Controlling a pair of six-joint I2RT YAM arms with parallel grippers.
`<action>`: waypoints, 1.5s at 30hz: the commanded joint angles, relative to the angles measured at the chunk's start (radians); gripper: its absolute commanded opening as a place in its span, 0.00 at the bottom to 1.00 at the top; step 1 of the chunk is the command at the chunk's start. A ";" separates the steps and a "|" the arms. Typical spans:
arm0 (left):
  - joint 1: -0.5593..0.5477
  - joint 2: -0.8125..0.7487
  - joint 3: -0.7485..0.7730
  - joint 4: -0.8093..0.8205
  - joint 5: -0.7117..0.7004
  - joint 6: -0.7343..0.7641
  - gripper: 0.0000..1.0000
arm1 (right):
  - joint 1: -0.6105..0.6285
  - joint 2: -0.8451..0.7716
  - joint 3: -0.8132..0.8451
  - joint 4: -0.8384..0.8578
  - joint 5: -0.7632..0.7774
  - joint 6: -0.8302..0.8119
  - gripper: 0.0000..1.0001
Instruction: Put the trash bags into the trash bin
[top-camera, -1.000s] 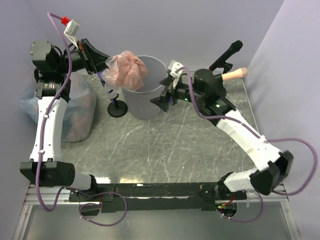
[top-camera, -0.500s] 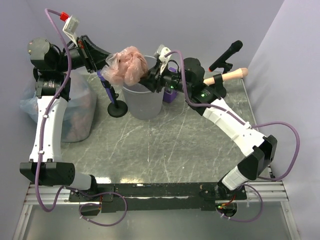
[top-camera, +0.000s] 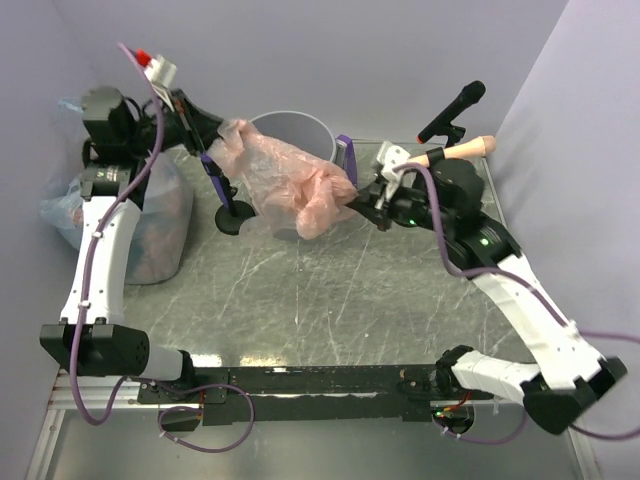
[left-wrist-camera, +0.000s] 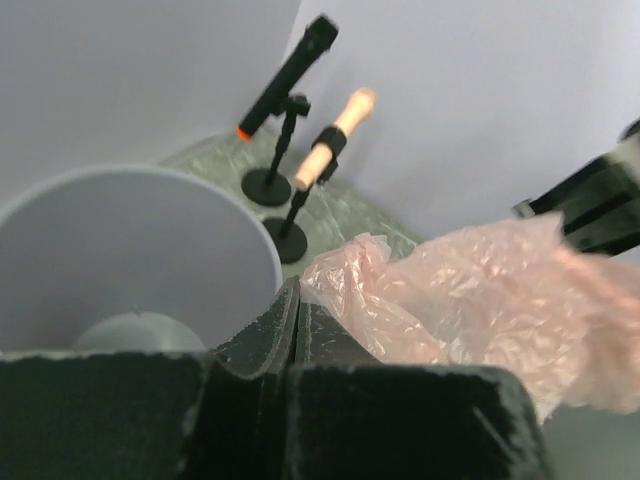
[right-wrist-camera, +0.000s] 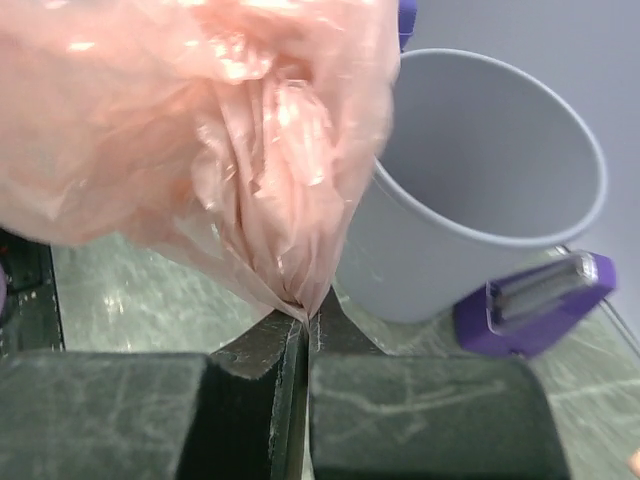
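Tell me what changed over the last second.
The right jaws swung in from beside the round grey plastic bin, shut on the crumpled pink plastic bag and pulled it rightward, stretching it. The left jaws stay shut on its other end; the bin stayed put.

Marbled table (top-camera: 330, 300): trash bin (top-camera: 297, 133), purple box (top-camera: 346, 152)

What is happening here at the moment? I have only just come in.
The two robot arms hold one pink trash bag between them. The left gripper is shut on one end of it and the right gripper is shut on the other end. In the top view the bag is stretched out across the near side of the grey trash bin. The bag is not yet inside the bin, and the left wrist view shows nothing lying in it.
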 joint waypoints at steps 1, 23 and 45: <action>0.008 -0.045 -0.136 0.044 -0.052 0.030 0.01 | -0.031 -0.076 -0.024 -0.163 -0.014 -0.069 0.00; -0.005 -0.298 -0.323 -0.494 -0.187 1.054 0.91 | -0.221 0.065 0.150 -0.470 -0.380 0.016 0.00; -0.390 -0.441 -0.805 0.573 -0.338 1.447 0.97 | -0.267 0.156 0.220 -0.608 -0.512 0.005 0.01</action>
